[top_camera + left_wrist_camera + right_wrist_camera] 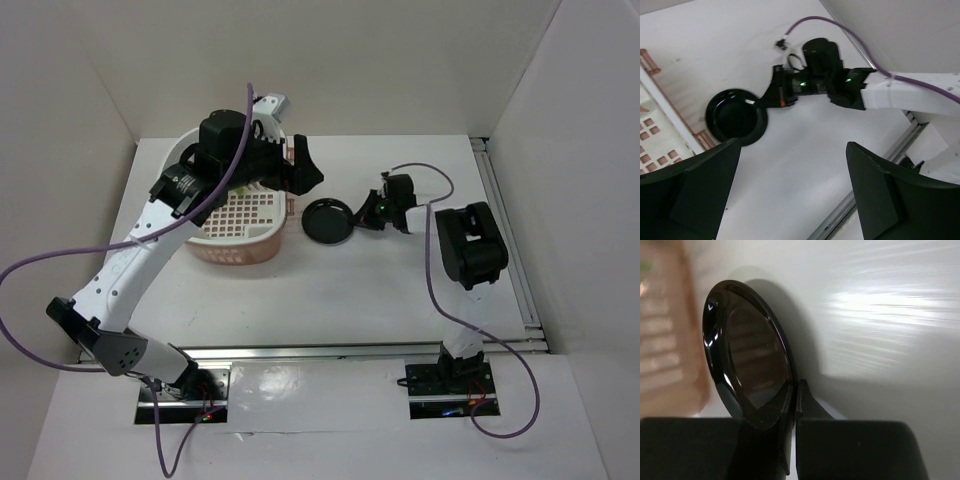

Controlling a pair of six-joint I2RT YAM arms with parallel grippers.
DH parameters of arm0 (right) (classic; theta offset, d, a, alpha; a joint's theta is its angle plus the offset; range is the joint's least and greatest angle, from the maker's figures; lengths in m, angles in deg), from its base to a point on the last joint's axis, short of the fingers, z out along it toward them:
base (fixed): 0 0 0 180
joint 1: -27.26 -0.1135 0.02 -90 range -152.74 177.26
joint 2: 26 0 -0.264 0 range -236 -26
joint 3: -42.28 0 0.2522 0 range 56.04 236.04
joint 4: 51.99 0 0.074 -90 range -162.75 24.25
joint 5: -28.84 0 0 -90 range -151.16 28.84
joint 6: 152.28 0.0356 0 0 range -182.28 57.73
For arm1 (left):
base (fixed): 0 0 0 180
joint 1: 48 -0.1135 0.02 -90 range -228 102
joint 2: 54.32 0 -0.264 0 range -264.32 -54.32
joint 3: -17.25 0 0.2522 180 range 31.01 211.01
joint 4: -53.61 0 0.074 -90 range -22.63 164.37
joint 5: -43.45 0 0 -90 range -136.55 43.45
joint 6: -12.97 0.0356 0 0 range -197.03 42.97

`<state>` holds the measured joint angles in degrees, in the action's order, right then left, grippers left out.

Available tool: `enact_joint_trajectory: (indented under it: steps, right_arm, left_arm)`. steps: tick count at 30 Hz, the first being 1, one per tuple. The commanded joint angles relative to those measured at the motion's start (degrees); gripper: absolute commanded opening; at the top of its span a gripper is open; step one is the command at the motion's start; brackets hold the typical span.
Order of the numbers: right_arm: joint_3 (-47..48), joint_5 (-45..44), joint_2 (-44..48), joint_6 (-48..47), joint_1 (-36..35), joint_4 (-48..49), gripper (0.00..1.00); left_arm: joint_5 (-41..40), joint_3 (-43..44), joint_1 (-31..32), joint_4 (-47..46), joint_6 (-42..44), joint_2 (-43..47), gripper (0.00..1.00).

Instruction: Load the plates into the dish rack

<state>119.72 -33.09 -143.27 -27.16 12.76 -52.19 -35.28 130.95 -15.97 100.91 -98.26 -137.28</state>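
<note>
My right tool (368, 212) pinches the rim of the glossy black round plate (328, 220), just beside the pale pink plastic lattice dish rack (240, 240) on the white bench (330, 300). My left tool (303, 170) hangs spread wide by the rack's rim.

No readable text or labels in view
</note>
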Motion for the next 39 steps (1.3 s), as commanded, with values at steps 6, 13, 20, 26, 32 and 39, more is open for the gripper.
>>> enact_joint_trajectory:
  steps: [6, 13, 20, 26, 32, 39]
  right_arm:
    - [9.2, -30.2, 15.2, -2.2, 6.2, -22.1, 0.00]
    - [7.7, -10.5, 25.8, -6.3, 7.8, -11.0, 0.00]
    - [5.8, 7.2, 29.2, -5.7, 8.5, -1.5, 0.00]
    - [5.8, 13.5, 29.2, -5.1, 8.0, 2.3, 0.00]
    - [5.1, 19.1, 28.6, -1.3, 7.5, 8.8, 0.00]
    - [7.2, 19.0, 26.9, -0.8, 6.3, 7.9, 0.27]
  left_arm:
    - [-8.9, 2.0, 0.0, -5.5, -1.4, -4.9, 1.00]
    - [-4.3, 8.4, -2.8, -8.9, -2.6, -13.5, 1.00]
    - [-1.8, 12.0, -5.2, -10.6, -3.8, -20.4, 1.00]
    - [2.3, 10.8, -7.8, -12.2, -5.7, -21.5, 0.91]
    - [5.9, 9.7, -7.8, -14.0, -5.7, -22.1, 0.57]
    - [8.2, 10.3, -7.8, -14.2, -6.2, -22.7, 0.00]
